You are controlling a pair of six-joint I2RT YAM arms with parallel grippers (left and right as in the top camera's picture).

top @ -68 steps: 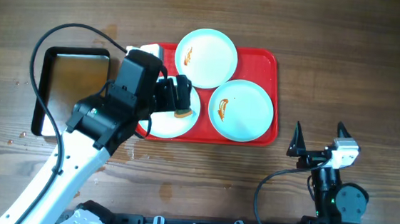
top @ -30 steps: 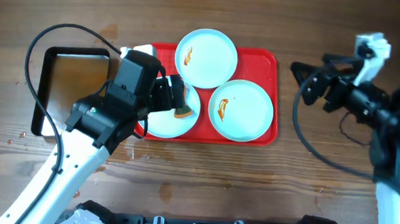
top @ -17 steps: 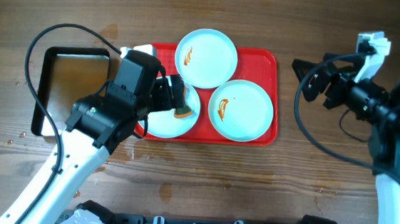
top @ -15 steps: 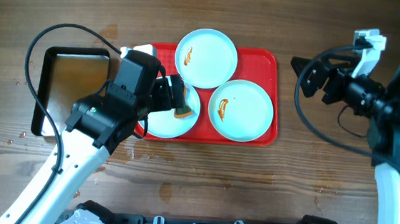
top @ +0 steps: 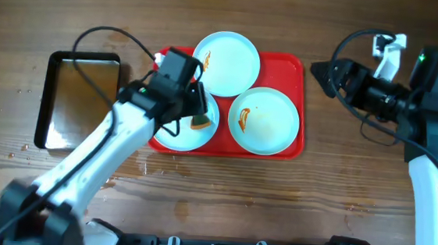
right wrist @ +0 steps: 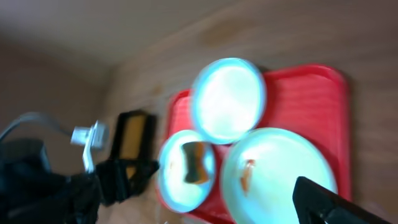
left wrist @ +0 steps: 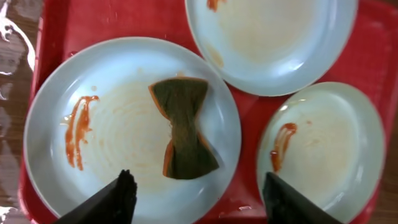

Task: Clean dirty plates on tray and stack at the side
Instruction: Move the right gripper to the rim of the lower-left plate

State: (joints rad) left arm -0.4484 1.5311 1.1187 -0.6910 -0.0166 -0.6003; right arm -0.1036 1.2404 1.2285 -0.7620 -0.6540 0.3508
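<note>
Three pale plates lie on the red tray (top: 297, 74). On the left plate (top: 172, 138) rests a green and orange sponge (left wrist: 183, 127), beside a sauce smear (left wrist: 76, 132). My left gripper (left wrist: 200, 198) hovers open over that plate's back part, nothing between its fingers; overhead, the left gripper (top: 193, 105) covers part of the plate. The back plate (top: 227, 64) and the right plate (top: 270, 123) each carry a smear. My right gripper (top: 323, 71) hangs open just right of the tray, both fingers showing in its blurred wrist view.
A black metal pan (top: 80, 100) lies left of the tray. Small water drops (top: 25, 148) spot the wood near the pan's front corner. Bare wooden table surrounds the tray on the back, front and right.
The left arm has swung so its wrist sits further back over the tray; the sponge stays on the left plate. The right arm has moved left toward the tray's right edge.
</note>
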